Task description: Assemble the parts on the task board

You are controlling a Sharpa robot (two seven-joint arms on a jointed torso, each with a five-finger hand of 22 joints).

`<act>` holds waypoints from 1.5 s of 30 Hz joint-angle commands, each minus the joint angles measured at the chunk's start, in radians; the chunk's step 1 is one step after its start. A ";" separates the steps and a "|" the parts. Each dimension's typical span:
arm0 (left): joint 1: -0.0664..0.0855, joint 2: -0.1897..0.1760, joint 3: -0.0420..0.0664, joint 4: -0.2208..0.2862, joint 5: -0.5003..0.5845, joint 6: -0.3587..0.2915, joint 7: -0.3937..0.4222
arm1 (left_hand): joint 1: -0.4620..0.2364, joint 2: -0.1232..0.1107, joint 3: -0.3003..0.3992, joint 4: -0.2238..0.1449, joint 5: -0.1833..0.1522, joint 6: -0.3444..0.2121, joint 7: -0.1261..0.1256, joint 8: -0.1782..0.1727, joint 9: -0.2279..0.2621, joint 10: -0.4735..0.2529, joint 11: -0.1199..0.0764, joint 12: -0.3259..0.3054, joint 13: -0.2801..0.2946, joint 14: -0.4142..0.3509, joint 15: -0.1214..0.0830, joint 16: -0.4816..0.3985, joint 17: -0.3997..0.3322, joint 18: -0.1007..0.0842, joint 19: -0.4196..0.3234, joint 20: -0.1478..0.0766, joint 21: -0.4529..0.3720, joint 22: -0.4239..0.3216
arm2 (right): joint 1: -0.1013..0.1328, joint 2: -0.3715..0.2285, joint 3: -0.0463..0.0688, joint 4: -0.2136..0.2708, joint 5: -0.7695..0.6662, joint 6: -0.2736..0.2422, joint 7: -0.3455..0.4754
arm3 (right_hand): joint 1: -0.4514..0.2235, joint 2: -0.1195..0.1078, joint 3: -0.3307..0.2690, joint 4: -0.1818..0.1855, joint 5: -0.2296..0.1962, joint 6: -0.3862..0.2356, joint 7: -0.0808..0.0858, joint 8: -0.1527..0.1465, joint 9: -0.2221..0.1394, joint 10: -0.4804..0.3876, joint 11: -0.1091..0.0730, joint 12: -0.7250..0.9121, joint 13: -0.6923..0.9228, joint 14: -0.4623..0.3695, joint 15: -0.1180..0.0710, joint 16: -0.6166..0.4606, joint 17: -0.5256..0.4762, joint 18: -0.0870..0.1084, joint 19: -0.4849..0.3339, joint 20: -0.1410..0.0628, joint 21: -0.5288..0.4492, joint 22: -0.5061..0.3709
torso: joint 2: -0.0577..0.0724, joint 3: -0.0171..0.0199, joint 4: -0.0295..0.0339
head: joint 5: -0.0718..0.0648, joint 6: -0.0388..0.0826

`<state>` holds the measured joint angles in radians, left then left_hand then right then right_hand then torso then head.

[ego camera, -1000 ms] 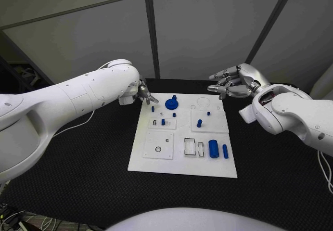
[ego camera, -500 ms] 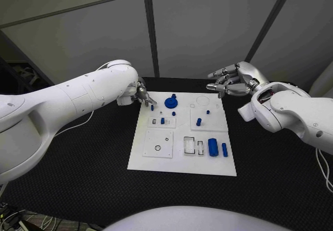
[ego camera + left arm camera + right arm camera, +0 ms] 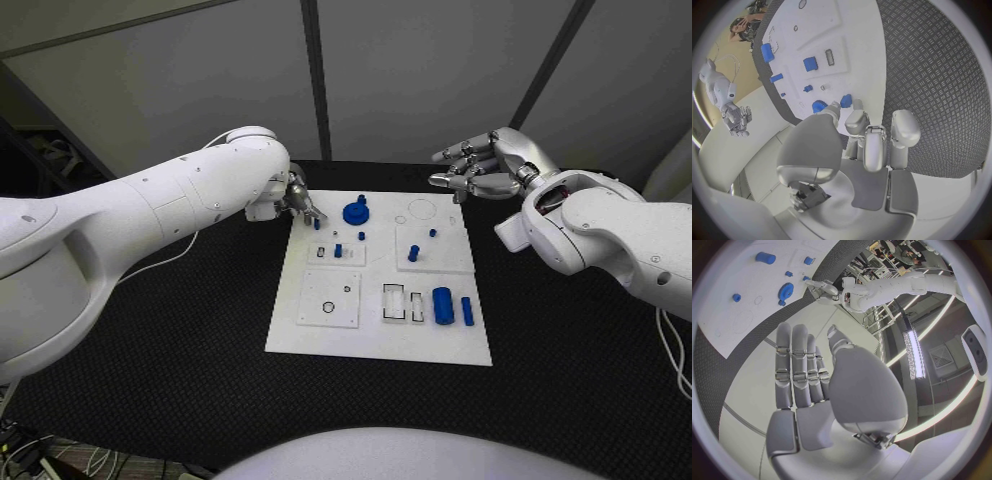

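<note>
Assembly is partial: blue plastic parts [image 3: 443, 305] remain loose on the white rectangular task board [image 3: 378, 345]. My left hand [image 3: 299, 199] reaches there, grasp undeterminable; my right hand [image 3: 488, 167] hovers, fingers apart, empty.

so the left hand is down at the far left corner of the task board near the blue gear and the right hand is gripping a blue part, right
Not quite. The right hand grips nothing: the head view shows it hovering off the far right corner of the task board, and the right wrist view shows its fingers straight and bare. The left hand is at the far left corner near the blue gear.
</note>
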<state>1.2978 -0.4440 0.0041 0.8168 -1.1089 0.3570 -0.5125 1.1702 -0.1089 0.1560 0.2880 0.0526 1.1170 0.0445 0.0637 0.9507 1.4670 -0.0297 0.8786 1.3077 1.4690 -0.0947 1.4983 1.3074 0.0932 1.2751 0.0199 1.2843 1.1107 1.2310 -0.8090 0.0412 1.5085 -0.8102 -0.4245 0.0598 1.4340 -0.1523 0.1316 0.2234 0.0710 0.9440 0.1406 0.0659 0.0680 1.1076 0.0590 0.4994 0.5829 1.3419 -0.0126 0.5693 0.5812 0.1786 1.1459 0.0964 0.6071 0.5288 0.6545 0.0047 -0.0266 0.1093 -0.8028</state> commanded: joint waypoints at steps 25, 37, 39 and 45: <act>0.000 -0.003 0.000 0.014 0.041 -0.001 0.035 | 0.203 0.143 0.136 -0.200 0.052 0.022 -0.010 0.017 0.009 0.030 -0.005 -0.029 -0.003 0.079 -0.001 0.007 0.169 0.012 0.000 -0.003 -0.010 0.006 | 0.002 0.005 0.001 -0.004 -0.002 0.010 0.001 | -0.007 0.005 0.002 0.006 0.005 0.002 0.000 -0.001 -0.001 0.006 0.002 0.006 -0.002 0.009 0.001 -0.004 0.002 0.004 0.006 0.002 -0.007 -0.002 | 0.000 -0.0001 0.0004 | -0.001 -0.005; 0.000 -0.070 0.007 0.108 0.069 -0.055 0.029 | 0.176 0.146 0.178 -0.266 0.053 0.019 -0.011 0.029 0.060 0.034 -0.005 -0.038 -0.008 0.080 0.002 0.011 0.174 0.011 0.003 0.002 -0.009 0.014 | 0.002 -0.001 0.001 -0.001 -0.002 0.009 0.001 | -0.007 0.005 0.002 0.006 0.005 0.002 0.000 -0.001 -0.001 0.006 0.002 0.006 -0.002 0.009 0.001 -0.004 0.002 0.004 0.007 0.002 -0.007 -0.002 | -0.002 0.0005 0.0031 | -0.001 -0.003; 0.001 -0.090 0.014 0.141 0.072 -0.073 0.027 | 0.173 0.146 0.181 -0.270 0.053 0.019 -0.011 0.030 0.062 0.035 -0.006 -0.038 -0.008 0.080 0.002 0.010 0.174 0.011 0.004 0.002 -0.008 0.016 | 0.002 -0.003 0.001 0.000 -0.002 0.009 0.001 | -0.007 0.005 0.002 0.006 0.006 0.003 0.000 -0.001 -0.001 0.006 0.002 0.006 -0.002 0.009 0.001 -0.005 0.002 0.004 0.007 0.002 -0.008 -0.002 | -0.001 0.0004 0.0022 | 0.002 -0.002; 0.002 -0.143 0.025 0.233 0.074 -0.140 0.010 | 0.161 0.144 0.190 -0.285 0.058 0.022 -0.013 0.033 0.074 0.039 -0.007 -0.036 -0.007 0.081 0.001 0.011 0.175 0.009 0.010 0.002 -0.004 0.023 | 0.002 -0.007 0.001 0.000 -0.002 0.009 0.001 | -0.007 0.005 0.002 0.006 0.006 0.003 0.000 -0.001 -0.001 0.006 0.002 0.006 -0.002 0.009 0.001 -0.005 0.002 0.004 0.007 0.002 -0.008 -0.002 | -0.002 0.0004 0.0047 | 0.003 0.000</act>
<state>1.2978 -0.5839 0.0276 1.0371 -1.0472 0.2849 -0.4913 1.3345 0.0270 0.2282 0.1248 0.1078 1.1312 0.0372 0.0918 0.9258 1.4675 -0.0301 0.8469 1.3011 1.4685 -0.0870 1.5067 1.3074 0.0933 1.2789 0.0236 1.2804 1.1330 1.2311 -0.8152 0.0412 1.5062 -0.8102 -0.4204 0.0561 1.4340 -0.1523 0.1316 0.2234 0.0710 0.9440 0.1406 0.0659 0.0681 1.1076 0.0590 0.4994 0.5814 1.3455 -0.0090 0.5693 0.5825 0.1786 1.1458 0.0964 0.6026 0.5282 0.6532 0.0050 -0.0238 0.1125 -0.8038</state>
